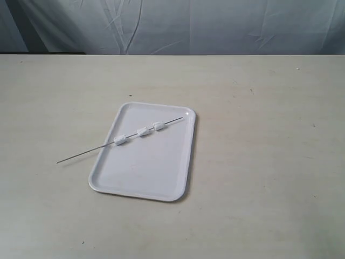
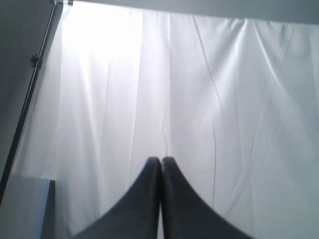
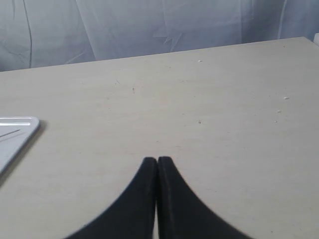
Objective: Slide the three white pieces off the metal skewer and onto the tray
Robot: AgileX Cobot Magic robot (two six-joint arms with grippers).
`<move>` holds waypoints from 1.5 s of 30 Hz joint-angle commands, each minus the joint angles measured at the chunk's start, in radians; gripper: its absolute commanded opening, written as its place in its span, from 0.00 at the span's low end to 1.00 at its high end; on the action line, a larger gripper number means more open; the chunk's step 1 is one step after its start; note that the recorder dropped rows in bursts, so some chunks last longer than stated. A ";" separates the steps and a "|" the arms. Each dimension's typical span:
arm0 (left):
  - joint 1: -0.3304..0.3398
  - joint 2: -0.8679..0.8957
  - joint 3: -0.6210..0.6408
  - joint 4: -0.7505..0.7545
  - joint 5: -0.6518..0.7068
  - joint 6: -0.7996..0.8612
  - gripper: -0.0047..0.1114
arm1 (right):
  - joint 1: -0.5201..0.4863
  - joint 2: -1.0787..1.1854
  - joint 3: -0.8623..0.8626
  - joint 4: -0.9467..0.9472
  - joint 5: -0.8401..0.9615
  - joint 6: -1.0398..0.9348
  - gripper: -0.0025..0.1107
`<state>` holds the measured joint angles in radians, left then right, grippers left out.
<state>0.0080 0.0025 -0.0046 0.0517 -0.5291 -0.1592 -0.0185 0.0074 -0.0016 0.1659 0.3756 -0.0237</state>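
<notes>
Both arms are outside the wide view, so first you have to bring them in. The left tool (image 2: 160,160) is pinched closed, tips touching, with nothing in it. It points up at the white curtain (image 2: 214,99). The right tool (image 3: 157,160) is closed the same way, holds nothing, and hangs over the bare bench (image 3: 214,109). The metal skewer (image 1: 86,152) lies slanted across the tray (image 1: 145,178). Its long bare end sticks out past the left rim, and its short end is near the far right corner. The three white pieces (image 1: 143,131) sit in a row on it, all above the tray.

I think you do best to open the left tool and pinch the long bare end, because nothing is in the way there. Then open the right tool a little and push the pieces toward the short end, so they drop inside the rim. Go slowly, because the rod is thin and may roll.

The left wrist view shows no bench at all, and the right wrist view shows only one tray corner. I cannot tell if the pieces touch the tray floor.
</notes>
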 commanded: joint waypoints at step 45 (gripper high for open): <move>-0.369 1.406 -0.761 0.111 0.991 0.307 0.04 | 0.002 -0.007 -0.059 -0.147 -0.729 0.357 0.02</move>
<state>-0.3508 1.3404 -0.7377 0.2699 0.4288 0.0168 -0.0185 0.0051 -0.0165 0.1591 -0.3707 0.2989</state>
